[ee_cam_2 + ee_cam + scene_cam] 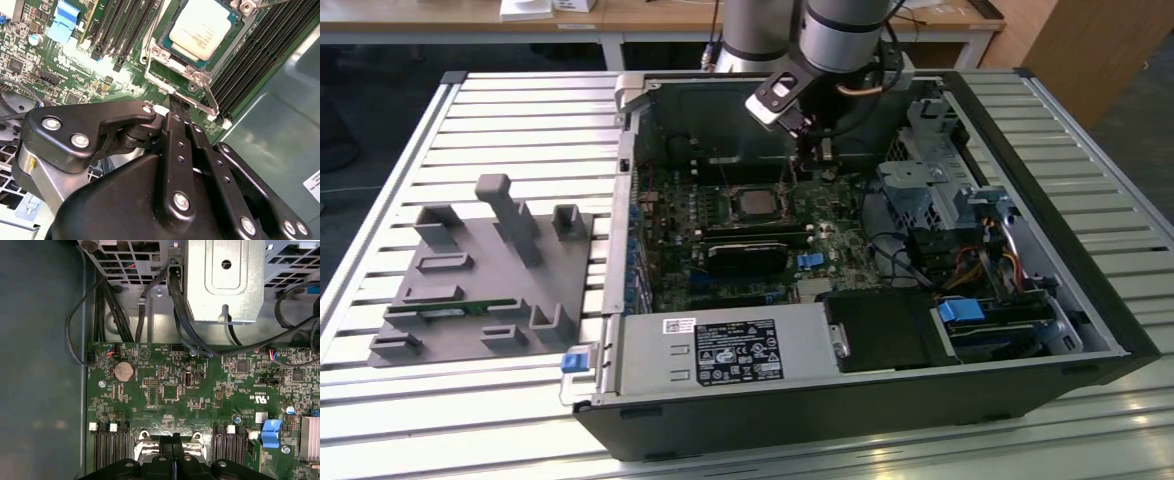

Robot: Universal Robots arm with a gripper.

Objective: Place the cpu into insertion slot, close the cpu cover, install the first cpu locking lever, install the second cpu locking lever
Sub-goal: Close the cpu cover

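Observation:
The cpu [202, 27], a small square chip with a silver-grey top, lies in the insertion slot [145, 447] on the green board. In the exterior view the cpu [754, 203] sits near the middle of the open case. The cpu cover [196, 75], a thin silver frame, stands open beside the chip. A silver locking lever [210, 97] runs along one side of the socket. My gripper [176, 102] is shut, its black fingers pressed together with their tips at the socket's edge beside that lever. I see nothing held between the fingers. The gripper [172, 440] [811, 150] hangs just to the right of the socket.
Black memory slots [245, 55] flank the socket. A blue connector [65, 25], a coin battery [123, 371], a metal drive cage [225, 280] and black cables crowd the board. A black card [747, 255] and the power supply [720, 350] lie nearer. A grey fixture [480, 270] stands outside the case.

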